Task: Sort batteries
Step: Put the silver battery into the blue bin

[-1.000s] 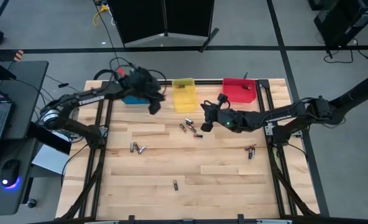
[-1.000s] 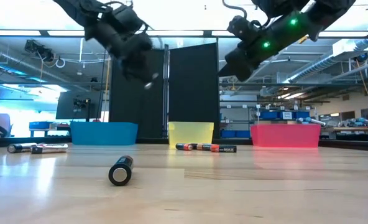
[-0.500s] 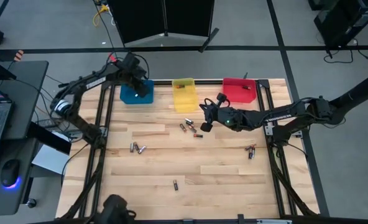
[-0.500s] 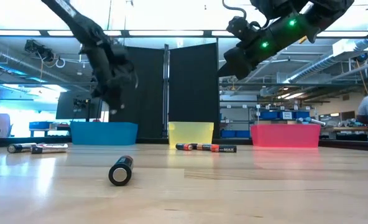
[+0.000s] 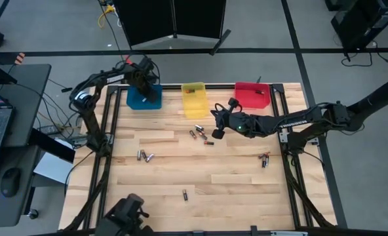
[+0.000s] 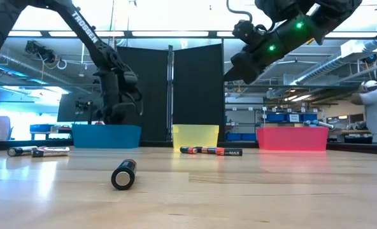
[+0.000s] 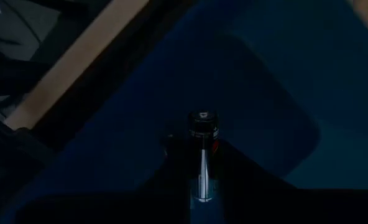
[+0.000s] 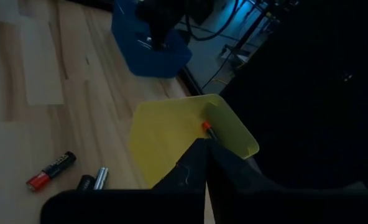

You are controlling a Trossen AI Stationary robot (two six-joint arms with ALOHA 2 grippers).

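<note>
One battery (image 7: 202, 134) stood clamped in the left gripper (image 7: 202, 186) above the blue bin (image 7: 277, 81), its long axis in line with the fingers, its lower half hidden between them. The right gripper (image 8: 207, 144) had its jaws pressed together, hovering by the yellow bin (image 8: 171, 134); the orange-tipped cell in its view lay inside that bin. Other batteries (image 5: 199, 133) lay flat on the table (image 5: 233, 190).

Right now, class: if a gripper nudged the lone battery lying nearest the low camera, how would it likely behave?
The battery is a smooth round cylinder lying on its side on the flat wooden table, so it would probably roll rather than slide. It looks rigid, and its glossy casing may be slippery to pinch.
</note>
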